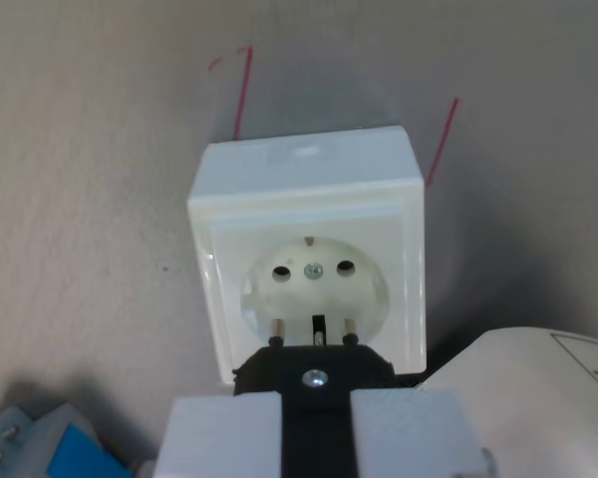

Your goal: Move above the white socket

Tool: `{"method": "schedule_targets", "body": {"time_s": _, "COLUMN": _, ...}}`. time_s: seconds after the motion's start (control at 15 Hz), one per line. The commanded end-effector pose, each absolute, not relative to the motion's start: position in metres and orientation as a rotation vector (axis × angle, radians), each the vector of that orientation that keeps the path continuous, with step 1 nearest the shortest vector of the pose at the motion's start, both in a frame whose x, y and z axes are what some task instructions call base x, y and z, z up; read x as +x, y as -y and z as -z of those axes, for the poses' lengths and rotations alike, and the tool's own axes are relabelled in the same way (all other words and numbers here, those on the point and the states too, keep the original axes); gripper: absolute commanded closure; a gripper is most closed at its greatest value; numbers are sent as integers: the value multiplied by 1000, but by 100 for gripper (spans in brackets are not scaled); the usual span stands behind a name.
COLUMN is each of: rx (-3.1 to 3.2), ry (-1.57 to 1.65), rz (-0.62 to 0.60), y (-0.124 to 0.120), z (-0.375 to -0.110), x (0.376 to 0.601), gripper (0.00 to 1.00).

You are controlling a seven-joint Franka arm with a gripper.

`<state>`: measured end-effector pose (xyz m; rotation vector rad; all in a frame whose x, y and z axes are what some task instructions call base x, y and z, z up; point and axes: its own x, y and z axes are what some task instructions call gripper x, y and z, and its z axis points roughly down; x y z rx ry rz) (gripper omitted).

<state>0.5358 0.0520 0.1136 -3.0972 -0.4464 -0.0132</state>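
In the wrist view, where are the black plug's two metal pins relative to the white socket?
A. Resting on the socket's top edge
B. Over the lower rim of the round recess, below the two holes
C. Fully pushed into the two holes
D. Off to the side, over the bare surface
B: the black plug's pins show over the white socket's recess rim, below its two empty holes.

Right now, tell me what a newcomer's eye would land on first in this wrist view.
The white socket fills the middle of the view, its round recess with two holes and a centre screw facing the camera. Just below it, a black plug sits between the white jaws, its two metal pins pointing up at the recess rim. Two thin red lines are drawn on the grey surface behind the socket.
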Motion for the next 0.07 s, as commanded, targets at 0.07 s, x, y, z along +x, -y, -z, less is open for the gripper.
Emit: {"method": "schedule_targets", "body": {"time_s": 0.07, "rx": -3061, "ry": 507, "rz": 8, "y": -53, "z": -108, "x": 544, "gripper": 100}}
